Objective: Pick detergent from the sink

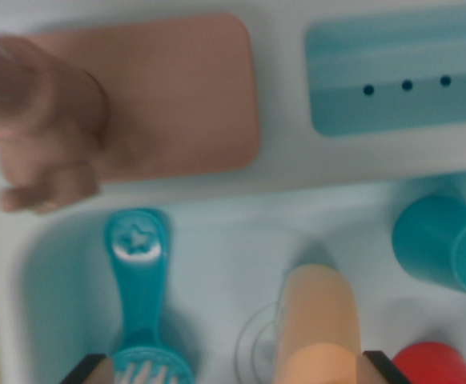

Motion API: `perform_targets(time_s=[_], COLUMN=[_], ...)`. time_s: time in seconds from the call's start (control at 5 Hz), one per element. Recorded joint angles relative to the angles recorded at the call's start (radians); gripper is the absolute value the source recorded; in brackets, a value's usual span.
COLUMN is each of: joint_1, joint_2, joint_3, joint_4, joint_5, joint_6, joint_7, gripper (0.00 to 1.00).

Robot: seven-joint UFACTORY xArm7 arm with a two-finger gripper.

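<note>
Gripper (233, 376) position: only the two dark finger ends show, one at the bottom edge toward the wrist view's left and one at the bottom edge toward the wrist view's right. They stand well apart, so the gripper is spread and holds nothing.

Target position: the detergent (317, 324), a peach-coloured bottle, lies in the sink (217, 248) basin beside the drain ring. It sits between the two finger ends, but off centre, close to the finger at the wrist view's right. Its long axis runs up and down the picture, roughly across the line joining the fingers. Whether the bottle stands upright or lies flat cannot be told from this view.

Neighbouring items: a teal brush (141, 296) lies in the basin near the finger at the wrist view's left, its axis roughly parallel to the bottle. A teal cup (441, 244) and a red object (433, 364) lie toward the wrist view's right. A pink toy tap stands over a pink board (177, 88) on the bench above the basin.

Judgement: the coming move calls for a small shift toward the wrist view's right to centre the bottle, then a descent. The brush risks being caught by the opposite finger.
</note>
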Motion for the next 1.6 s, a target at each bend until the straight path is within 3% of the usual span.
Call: perform_targets(time_s=[0.2,0.4,0.6,1.6], joint_1=[-0.0031,-0.0031,-0.0061,-0.0107], joint_2=[0.005,0.005,0.010,0.017], joint_3=[-0.003,-0.003,-0.007,-0.012], joint_4=[-0.030,-0.030,-0.058,-0.103], joint_5=[0.0002,0.0002,0.0003,0.0005], joint_6=[-0.035,-0.035,-0.068,-0.120], joint_7=[-0.004,-0.004,-0.007,-0.013], gripper=[0.00,0.00,0.00,0.00])
